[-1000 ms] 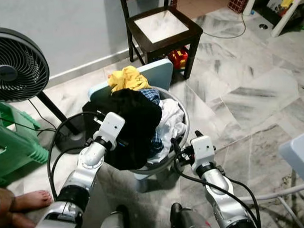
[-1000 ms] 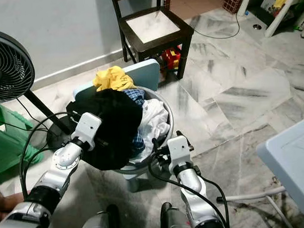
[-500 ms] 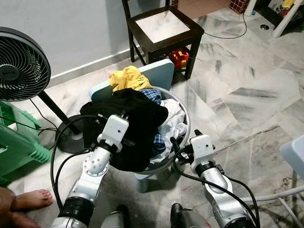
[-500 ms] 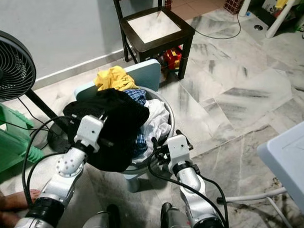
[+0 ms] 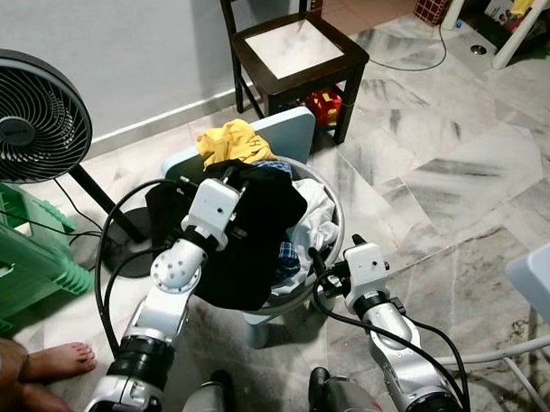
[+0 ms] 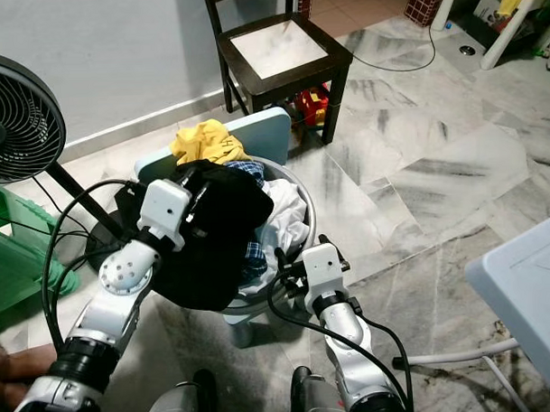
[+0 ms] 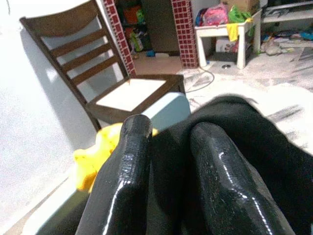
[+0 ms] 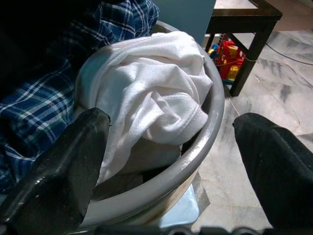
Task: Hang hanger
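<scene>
A grey laundry basket [image 5: 334, 224] heaped with clothes was seen on a pale blue stool [image 5: 290, 131], on a marble floor [image 5: 436, 164]. The left gripper [image 5: 242, 175] was raised over the top of the heap, and its two black fingers [image 7: 132, 161] were partly apart at a black garment [image 5: 249, 243], with a fold of that cloth seen in the gap between them. The garment was draped down the near side of the basket, below and behind that gripper. Just beyond the gripper a yellow garment [image 5: 232, 141] was lying on the stool's edge, and further on a dark wooden chair [image 5: 292, 52] was standing against the wall.

The right gripper [image 8: 171, 161] was held low at the near rim of the basket, its fingers [image 8: 73, 156] spread wide apart with nothing between them. Straight ahead of it a white garment [image 8: 151, 98] was bunched inside the rim, and a blue checked garment [image 8: 44, 98] was lying beside that.

No hanger could be made out in the heap.

A black fan [image 5: 28, 115] and a green crate [image 5: 24, 260] were standing off to the left gripper's outer side, and a person's bare foot [image 5: 55, 363] was resting on the floor nearby.
</scene>
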Controlling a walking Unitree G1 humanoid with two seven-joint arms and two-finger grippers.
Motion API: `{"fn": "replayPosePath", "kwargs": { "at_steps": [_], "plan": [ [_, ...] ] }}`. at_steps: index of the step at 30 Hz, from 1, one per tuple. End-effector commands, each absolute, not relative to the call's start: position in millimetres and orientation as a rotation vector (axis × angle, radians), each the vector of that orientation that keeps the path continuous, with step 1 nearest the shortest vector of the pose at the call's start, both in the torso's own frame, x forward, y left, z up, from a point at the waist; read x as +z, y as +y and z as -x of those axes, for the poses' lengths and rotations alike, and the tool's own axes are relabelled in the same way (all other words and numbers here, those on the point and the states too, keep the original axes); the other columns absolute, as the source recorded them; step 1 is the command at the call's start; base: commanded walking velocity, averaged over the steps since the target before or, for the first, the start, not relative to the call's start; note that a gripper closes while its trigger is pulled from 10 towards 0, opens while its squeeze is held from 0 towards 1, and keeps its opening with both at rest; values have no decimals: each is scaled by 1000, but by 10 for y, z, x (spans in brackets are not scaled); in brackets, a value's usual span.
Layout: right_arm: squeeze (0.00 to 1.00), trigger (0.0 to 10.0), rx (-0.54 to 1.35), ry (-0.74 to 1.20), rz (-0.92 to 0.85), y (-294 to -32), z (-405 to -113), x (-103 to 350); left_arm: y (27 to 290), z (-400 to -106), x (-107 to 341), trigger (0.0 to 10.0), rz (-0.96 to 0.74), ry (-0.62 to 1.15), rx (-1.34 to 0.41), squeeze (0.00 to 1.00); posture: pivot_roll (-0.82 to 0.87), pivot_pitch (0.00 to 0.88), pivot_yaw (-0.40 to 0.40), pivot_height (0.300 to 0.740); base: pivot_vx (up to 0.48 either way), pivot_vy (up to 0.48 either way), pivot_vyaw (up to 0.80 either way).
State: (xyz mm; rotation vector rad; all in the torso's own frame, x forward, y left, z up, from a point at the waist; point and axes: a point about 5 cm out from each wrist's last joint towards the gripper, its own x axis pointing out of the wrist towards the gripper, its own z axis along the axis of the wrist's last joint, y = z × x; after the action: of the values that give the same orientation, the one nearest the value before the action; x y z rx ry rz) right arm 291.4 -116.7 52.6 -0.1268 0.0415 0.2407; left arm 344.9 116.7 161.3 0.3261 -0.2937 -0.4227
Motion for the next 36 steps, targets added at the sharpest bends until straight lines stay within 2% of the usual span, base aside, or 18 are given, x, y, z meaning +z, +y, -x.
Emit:
{"fn": "replayPosePath", "kwargs": {
  "at_steps": [1,8,11,14,15,16,17,26,36],
  "plan": [
    [0,10000,235,67,124,-1174,-2862,448,1222,-3532,1826,10000,-326,-329,-416,1000,-8,246,18,740,0,0,0],
    [0,10000,238,64,125,-1166,-2875,457,1348,-3660,2091,10000,-357,-352,-391,1000,-3,243,17,740,0,0,0],
    [0,10000,239,65,126,-1165,-2876,456,1402,-3717,2068,10000,-373,-306,-394,1000,-1,242,18,740,0,0,0],
    [0,10000,240,63,125,-1157,-2876,457,1441,-3727,1837,10000,-372,-170,-448,1000,-4,242,20,740,0,0,0],
    [0,10000,238,62,125,-1155,-2875,456,1449,-3707,1729,6039,-364,-123,-476,725,-6,243,21,740,0,0,0],
    [0,10000,238,62,124,-1154,-2873,454,1448,-3691,1684,6039,-362,-109,-491,725,-8,243,22,740,0,0,0],
    [0,10000,236,63,124,-1155,-2870,452,1447,-3664,1599,39,-365,-76,-510,0,-9,245,23,740,0,0,0],
    [0,10000,236,66,124,-1158,-2850,439,1461,-3516,1232,0,-386,45,-577,0,-11,249,19,740,0,0,0],
    [0,10000,235,67,127,-1177,-2858,439,1664,-3326,984,0,-399,132,-535,0,-2,253,19,740,0,0,0]
  ]
}}
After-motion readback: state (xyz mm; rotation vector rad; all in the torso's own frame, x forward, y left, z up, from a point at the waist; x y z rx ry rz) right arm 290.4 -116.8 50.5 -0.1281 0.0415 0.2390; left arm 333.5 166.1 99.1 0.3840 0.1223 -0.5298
